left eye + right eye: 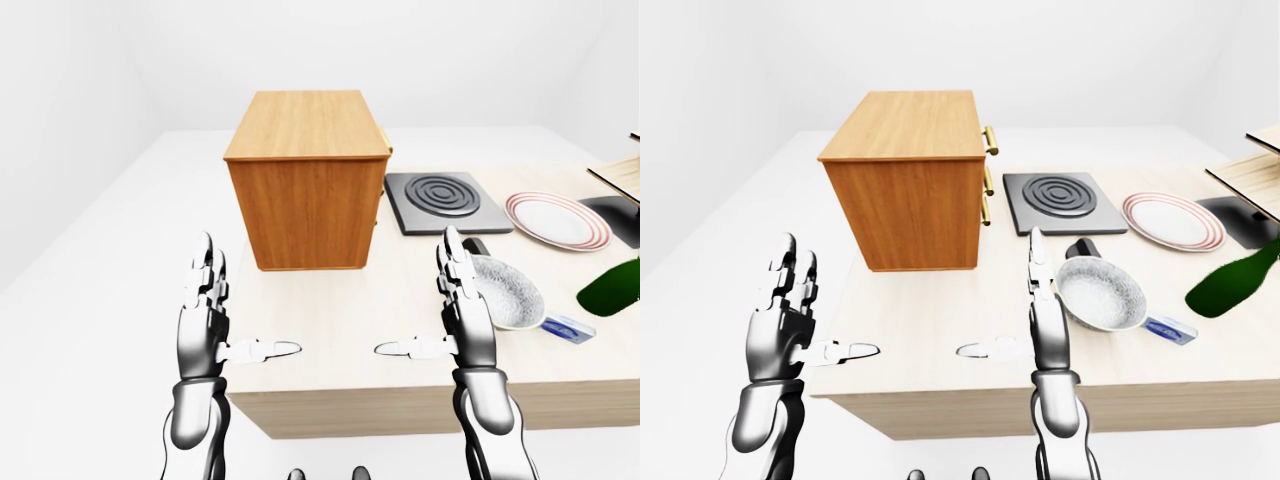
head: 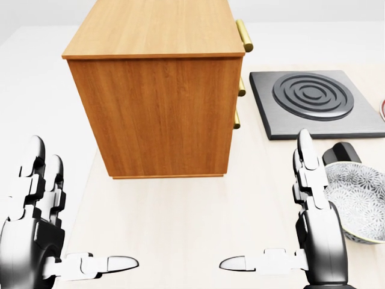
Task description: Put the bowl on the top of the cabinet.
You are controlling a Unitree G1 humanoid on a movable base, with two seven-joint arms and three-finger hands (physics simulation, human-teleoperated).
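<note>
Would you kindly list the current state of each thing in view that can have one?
bowl: upright on the table, empty, not held.
cabinet: drawers shut, top bare.
left hand: open, holding nothing.
right hand: open, beside the bowl.
plate: flat, empty.
green bottle: tilted.

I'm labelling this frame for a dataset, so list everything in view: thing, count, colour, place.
cabinet: one, brown wood with brass handles, table's left part.
stove plate: one, dark grey with ring pattern, right of cabinet.
plate: one, white with red rim, right of stove plate.
bowl: one, white with grey pattern, beside the right hand.
bottle: one, dark green, right edge, tilted.
small packet: one, blue and white, right of bowl.
table: one, pale wood.
left hand: one, silver, open, off the table's left edge.
right hand: one, silver, open, left of bowl.
</note>
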